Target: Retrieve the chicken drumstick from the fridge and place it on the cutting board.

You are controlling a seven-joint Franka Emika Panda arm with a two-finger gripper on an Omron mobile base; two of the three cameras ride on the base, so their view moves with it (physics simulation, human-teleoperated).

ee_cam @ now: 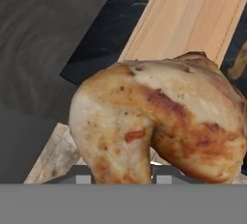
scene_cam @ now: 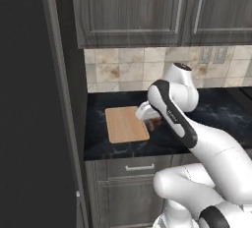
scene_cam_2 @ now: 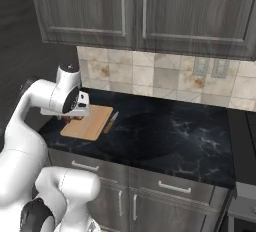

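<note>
Drumstick in the hand, not yet over the cutting board.

We are seeing the hand (scene_cam: 153, 122) hovering in front of the cutting board (scene_cam: 126, 124), which is lying flat on the dark marble table (scene_cam_2: 170, 136) beside the fridge (scene_cam: 29, 124). In the hand view the chicken drumstick (ee_cam: 159, 121) is sitting right above the fingertips (ee_cam: 83, 178) — they are closed on it, with the board's tan wood behind. A knife (scene_cam_2: 111, 121) is lying just beside the board's right edge.
</note>
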